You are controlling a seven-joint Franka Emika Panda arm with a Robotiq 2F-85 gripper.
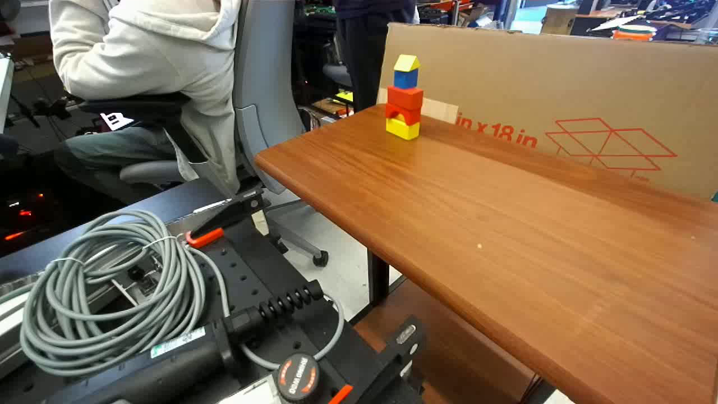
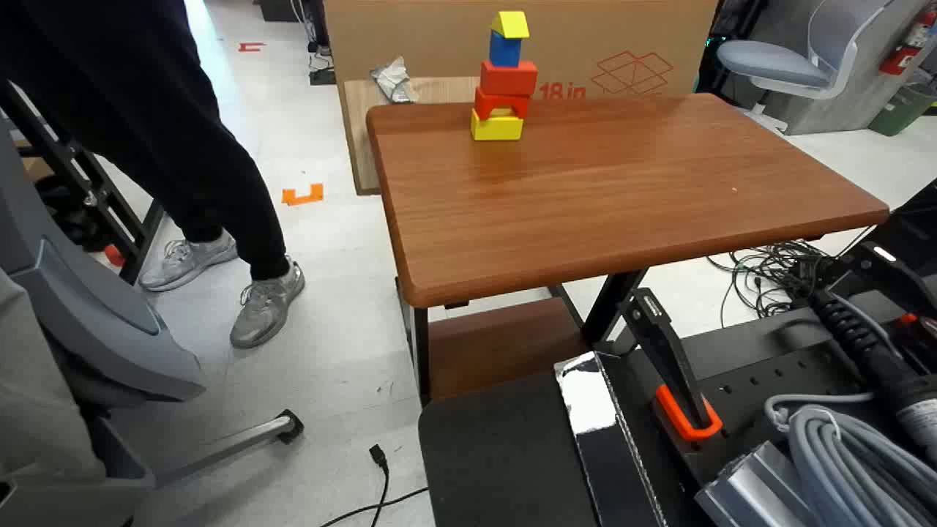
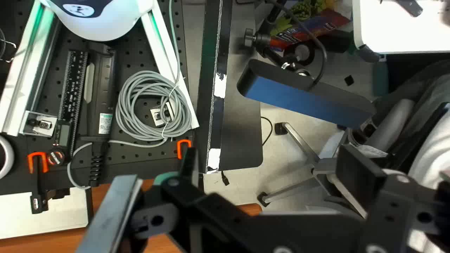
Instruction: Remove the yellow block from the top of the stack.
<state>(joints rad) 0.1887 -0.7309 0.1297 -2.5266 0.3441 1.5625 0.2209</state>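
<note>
The yellow block (image 1: 407,62) is a small roof-shaped piece on top of the stack (image 1: 405,97). It also tops the stack (image 2: 508,78) in the other picture of the scene, where the yellow block (image 2: 512,24) rests on a blue cube. Below come a red block, a red arch and a yellow base piece. The stack stands upright near a far corner of the brown table (image 1: 477,196). My gripper (image 3: 276,168) shows only in the wrist view, its fingers wide apart with nothing between them. The stack is out of the wrist view.
A big cardboard box (image 1: 493,78) stands right behind the table and stack. A black bench (image 2: 505,454) with clamps and coiled grey cable (image 3: 154,105) is in front of the table. A dark blue bar-shaped device (image 3: 306,93) on a stand and an office chair (image 1: 266,84) are beside it.
</note>
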